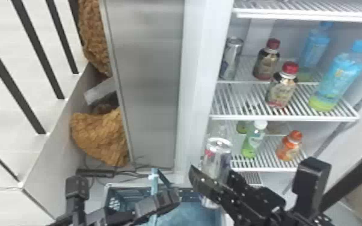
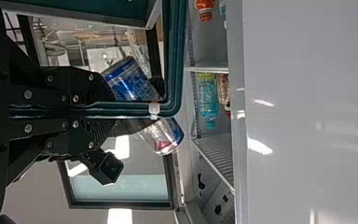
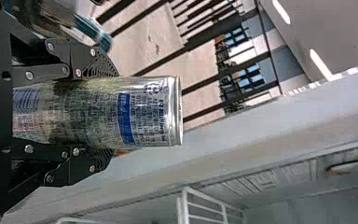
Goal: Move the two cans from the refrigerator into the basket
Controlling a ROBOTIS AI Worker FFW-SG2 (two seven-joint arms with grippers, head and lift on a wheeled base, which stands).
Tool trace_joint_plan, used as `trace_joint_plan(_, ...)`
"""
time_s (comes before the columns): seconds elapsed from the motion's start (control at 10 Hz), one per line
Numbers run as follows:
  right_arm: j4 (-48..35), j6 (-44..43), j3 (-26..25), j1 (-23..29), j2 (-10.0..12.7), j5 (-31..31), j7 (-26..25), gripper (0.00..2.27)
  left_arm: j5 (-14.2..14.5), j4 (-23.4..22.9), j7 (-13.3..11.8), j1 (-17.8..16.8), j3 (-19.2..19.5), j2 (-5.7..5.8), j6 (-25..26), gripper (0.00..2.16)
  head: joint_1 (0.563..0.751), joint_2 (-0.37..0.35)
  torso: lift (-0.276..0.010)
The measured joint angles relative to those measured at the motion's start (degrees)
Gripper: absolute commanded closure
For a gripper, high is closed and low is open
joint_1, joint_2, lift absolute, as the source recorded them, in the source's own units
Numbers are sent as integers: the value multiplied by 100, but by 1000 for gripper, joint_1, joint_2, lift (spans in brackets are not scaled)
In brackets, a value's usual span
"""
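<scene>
"Right gripper (image 1: pixel 213 171)?"
"Closed round one can (image 1: pixel 219 150), at the right of the basket (image 1: pixel 135 186); its fingers cover the can's middle. Left gripper (image 1: pixel 170 196) is clamped on the basket."
"Fridge (image 1: pixel 197 90)?"
"Right, top cut off."
"And the basket?"
"Near, middle, near side cut off; its inside is hard to read."
"Bottles?"
"Two blue (image 1: pixel 339 75), right; two red-capped (image 1: pixel 281 90), left of those. Lower down, a green (image 1: pixel 253 142) and an orange (image 1: pixel 290 147)."
"Other can (image 1: pixel 232 60)?"
"Far, left on its shelf (image 1: pixel 279 117), near a red-capped bottle."
</scene>
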Motion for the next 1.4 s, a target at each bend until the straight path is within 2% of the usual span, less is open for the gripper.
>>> trace_joint_plan(0.2, -108, 395, -79, 168, 0, 96, 218, 1105, 0, -1, 0, 0, 0, -1, 0, 1191, 695, -58, -31)
trace_joint_plan(0.5, 2, 653, -104, 244, 9, 83, 411, 518, 0, 0, 0, -14, -23, 3, 0, 1191, 695, -58, -31)
trace_joint_plan(0.7, 104, 697, -137, 174, 46, 103, 476, 239, 0, -1, 0, -18, -35, 14, 0, 1191, 695, -59, -31)
trace_joint_plan(1.1, 10, 578, -446, 195, 126, 210, 473, 173, 0, -1, 0, -20, -45, 23, 0, 1191, 695, -107, -31)
trace_joint_plan(1.4, -17, -158, -757, 187, 265, 438, 453, 171, 0, -1, 0, -23, -57, 25, 0, 1191, 695, -158, -31)
